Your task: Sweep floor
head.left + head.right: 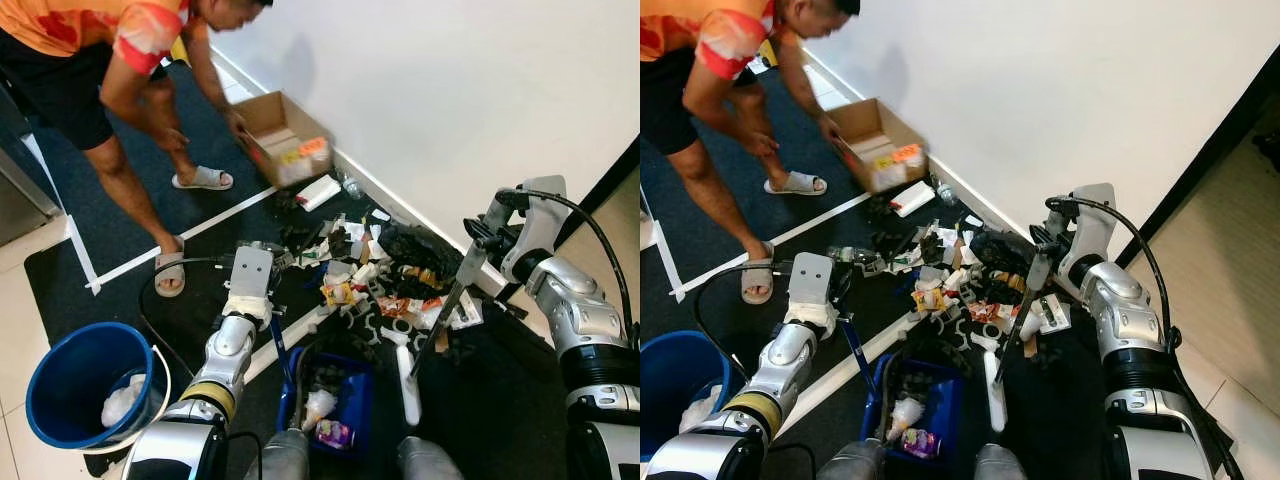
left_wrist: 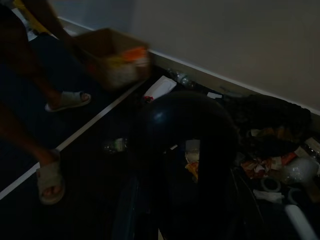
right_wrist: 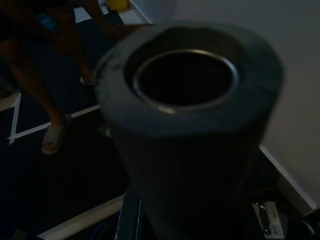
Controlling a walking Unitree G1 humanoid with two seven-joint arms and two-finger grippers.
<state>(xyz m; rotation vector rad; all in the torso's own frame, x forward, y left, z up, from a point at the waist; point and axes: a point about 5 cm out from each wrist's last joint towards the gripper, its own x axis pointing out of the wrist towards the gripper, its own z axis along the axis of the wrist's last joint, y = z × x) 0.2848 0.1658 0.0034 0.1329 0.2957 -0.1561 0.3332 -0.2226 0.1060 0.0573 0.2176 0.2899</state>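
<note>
A: What is seen, left to right, and how many of each?

B: One blue bucket (image 1: 85,385) at eight o'clock. One person (image 1: 110,70) at eleven o'clock, bent toward one cardboard box (image 1: 285,135). One blue dustpan (image 1: 335,400) at six o'clock, some litter already inside. One litter pile (image 1: 385,275) at the centre, against the wall. One broom (image 1: 440,325) at four o'clock.

A: How are the grippers set?

B: The left gripper (image 1: 250,270) is placed at the dustpan's blue handle; whether its fingers are closed cannot be told. The right gripper (image 1: 1045,250) is judged to be clamped on the broom's pole.

A: How will the broom handle?

B: It is judged light and stiff, its smooth pole slippery; a hold high on the pole is best kept. The litter, being paper and wrappers, is expected to scatter easily.
</note>
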